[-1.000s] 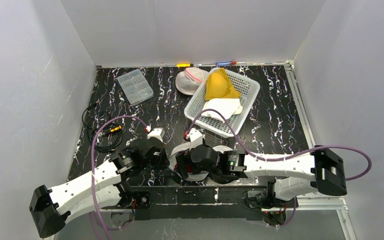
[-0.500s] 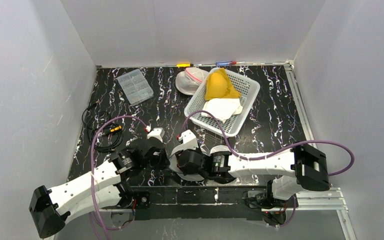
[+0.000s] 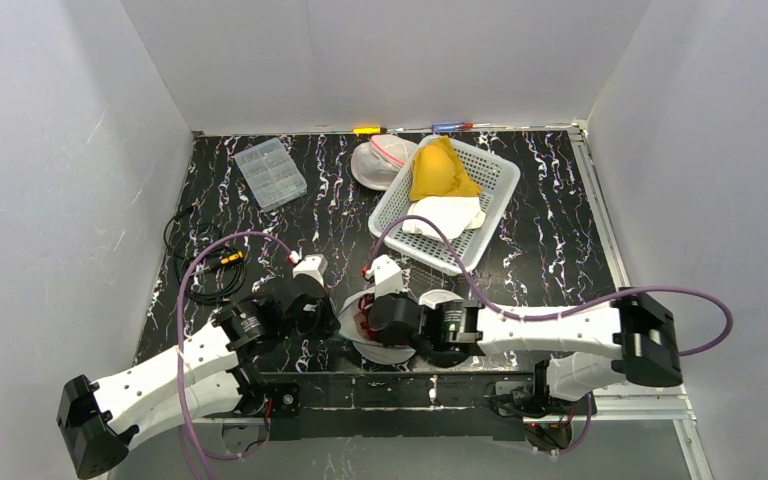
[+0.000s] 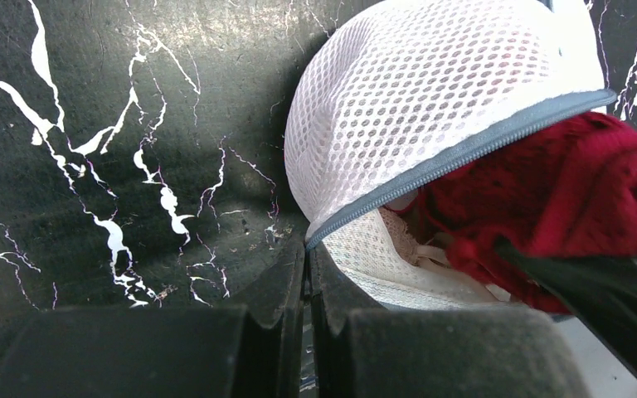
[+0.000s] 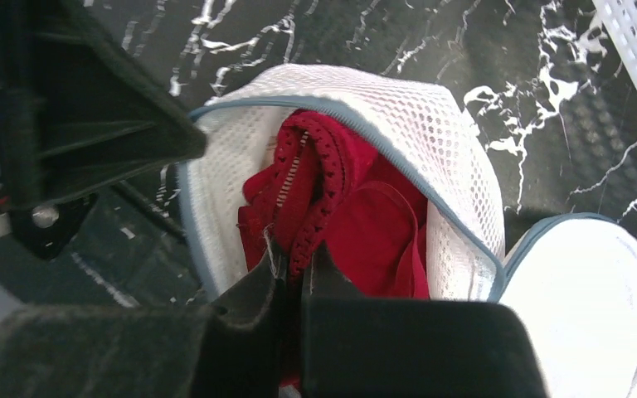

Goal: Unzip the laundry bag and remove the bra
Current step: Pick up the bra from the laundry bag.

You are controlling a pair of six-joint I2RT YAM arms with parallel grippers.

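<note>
Bag (image 4: 431, 108): white mesh dome with a grey zip, unzipped and gaping. It sits on the worktop (image 3: 550, 250) at the near edge, between the two wrists. From the top camera only slivers of it show under the arms.

Bra (image 5: 373, 224): red with a lace edge. Most of it is inside the bag and bunched up at the opening, and part of it bulges over the zip line. It is not out yet.

Right pincer (image 5: 292, 261): reaches into the opening, fingers pressed together and pinching the bra's lace edge.

Left pincer (image 4: 308, 265): fingers pressed together at the low end of the zip edge. We read this as pinching the bag's rim there.

In the right wrist view, a smooth white flap with the same grey edging lies open just beside the mesh half.

Basket (image 3: 496, 200): white and perforated, mid-worktop toward the far side, a small gap beyond the bag. It holds a yellow cloth (image 3: 440, 170) at the far end and a white cloth (image 3: 445, 215) nearer us, the two touching.

Second bag (image 3: 378, 160): white with pink trim, touching the basket's far-left side. We can't see its contents.

Box (image 3: 270, 172): clear and compartmented, far left, lid down. The contents are too small to tell.

Cable (image 3: 205, 265): a black coil at the left edge with an orange bit in it.

We can't make out any writing or labels at this size.
</note>
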